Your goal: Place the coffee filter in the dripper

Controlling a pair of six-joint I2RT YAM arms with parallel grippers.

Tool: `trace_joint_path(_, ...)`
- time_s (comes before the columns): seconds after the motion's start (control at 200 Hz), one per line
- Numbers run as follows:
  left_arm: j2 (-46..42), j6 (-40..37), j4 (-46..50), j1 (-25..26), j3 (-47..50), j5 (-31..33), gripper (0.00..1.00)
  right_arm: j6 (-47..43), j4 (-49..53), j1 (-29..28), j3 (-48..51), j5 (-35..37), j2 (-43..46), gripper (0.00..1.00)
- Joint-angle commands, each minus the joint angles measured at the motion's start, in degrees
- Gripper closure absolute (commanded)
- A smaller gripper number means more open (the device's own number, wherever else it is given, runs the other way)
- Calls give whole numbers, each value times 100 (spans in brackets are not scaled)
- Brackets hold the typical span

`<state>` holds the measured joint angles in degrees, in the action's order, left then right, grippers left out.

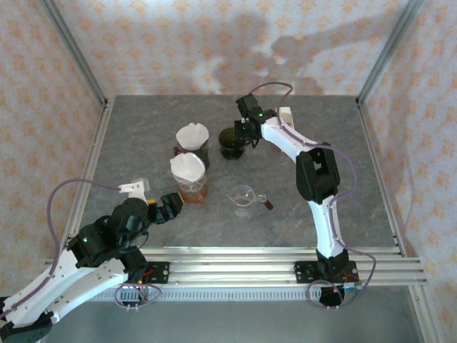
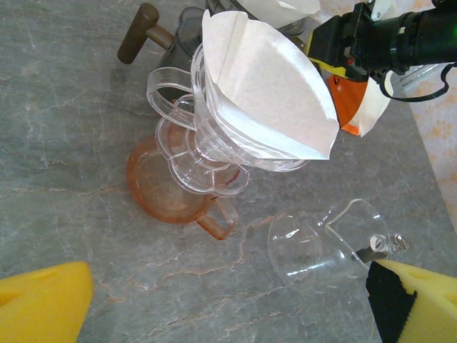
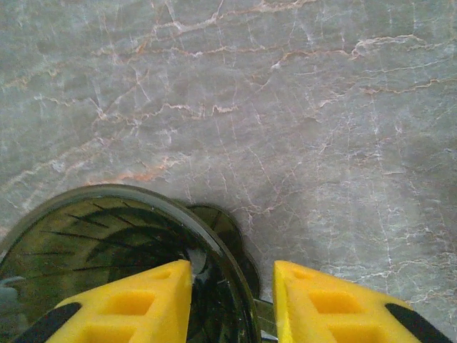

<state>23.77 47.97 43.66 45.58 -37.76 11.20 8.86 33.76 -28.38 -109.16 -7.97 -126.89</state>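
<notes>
A white paper coffee filter (image 2: 271, 93) sits in a clear dripper (image 2: 207, 143) stacked on an orange cup (image 2: 164, 186); the same filter (image 1: 187, 166) is at mid-table. A second white filter (image 1: 193, 134) rests in a dark holder behind it. An empty dark green dripper (image 1: 232, 141) stands upright at the back. My right gripper (image 3: 233, 270) is open and straddles that dripper's rim (image 3: 214, 236), one finger inside the cone and one outside. My left gripper (image 2: 228, 314) is wide open and holds nothing, well above the table near a clear glass jug.
A brown-handled dark vessel (image 2: 143, 32) stands behind the stacked dripper. The clear glass jug has a brown handle. White paper on an orange part (image 2: 353, 107) is near the right arm. Metal frame rails (image 1: 378, 179) border the table.
</notes>
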Motion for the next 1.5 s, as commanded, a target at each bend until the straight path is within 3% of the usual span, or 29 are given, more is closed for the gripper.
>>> trace_joint_path(0.0,50,23,91,-64,-10,165,0,-121,305,14,-251,1,-123,68)
trace_joint_path(0.105,92,-20,72,-61,-51,154,0,-149,360,15,-281,29,-133,76)
trace_joint_path(0.285,127,-176,77,-65,-287,196,0,-94,229,12,55,79,127,100)
trace_joint_path(0.666,163,-332,-82,-59,-469,177,0,401,-598,15,2001,203,2309,100)
trace_joint_path(0.901,320,-332,-231,-63,-539,0,0,783,-182,-56,3197,137,4026,100)
trace_joint_path(1.036,372,-316,-318,-66,-510,-59,0,897,296,-170,3629,-484,4845,100)
trace_joint_path(1.341,408,-264,-524,-62,-310,-57,0,1138,1012,-699,4386,-1406,5741,100)
trace_joint_path(1.496,463,-265,-521,-59,-325,-57,0,1223,1000,-894,4474,-1405,5854,100)
